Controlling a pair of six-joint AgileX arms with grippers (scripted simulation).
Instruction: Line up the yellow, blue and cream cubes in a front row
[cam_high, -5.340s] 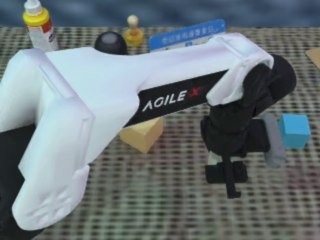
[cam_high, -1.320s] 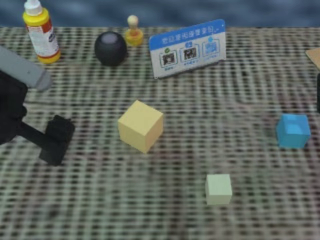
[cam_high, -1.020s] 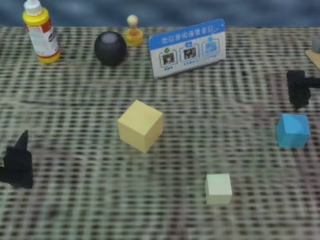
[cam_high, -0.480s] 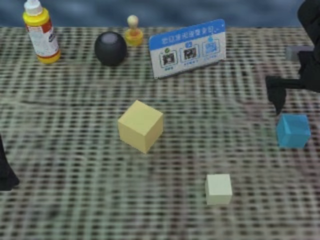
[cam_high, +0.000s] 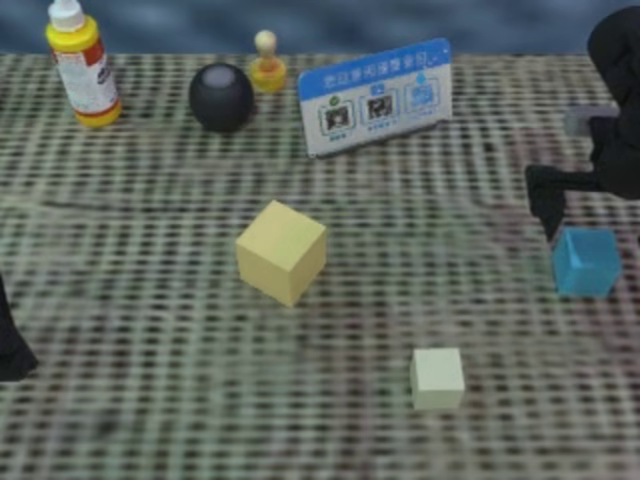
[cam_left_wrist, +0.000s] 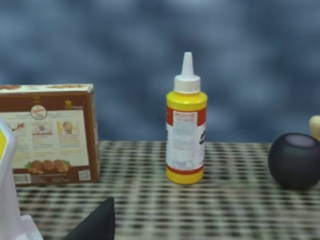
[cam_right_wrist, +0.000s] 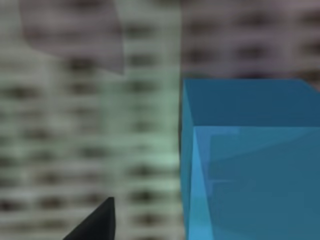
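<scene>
The mustard-yellow cube (cam_high: 282, 250) stands mid-table, turned at an angle. The small cream cube (cam_high: 437, 378) rests nearer the front, right of centre. At the far right lies the blue cube (cam_high: 586, 262), with my right gripper (cam_high: 590, 215) open just behind and above it, not touching. One dark finger (cam_high: 545, 203) hangs beside the cube's back left corner. In the right wrist view the blue cube (cam_right_wrist: 250, 160) fills the frame close up, with one fingertip (cam_right_wrist: 97, 225) off to its side. My left gripper (cam_high: 12, 345) is parked at the table's left edge, open and empty.
Along the back stand a white-capped yellow bottle (cam_high: 80, 62), a black ball (cam_high: 221, 96), a small wooden peg figure (cam_high: 266, 62) and a blue-and-white sign card (cam_high: 376, 96). The left wrist view shows a brown carton (cam_left_wrist: 47, 132) beside the bottle (cam_left_wrist: 185, 125).
The left arm has let go of the cream cube and drawn back to the left edge. The right arm has come in from the right edge and down over the blue cube.
</scene>
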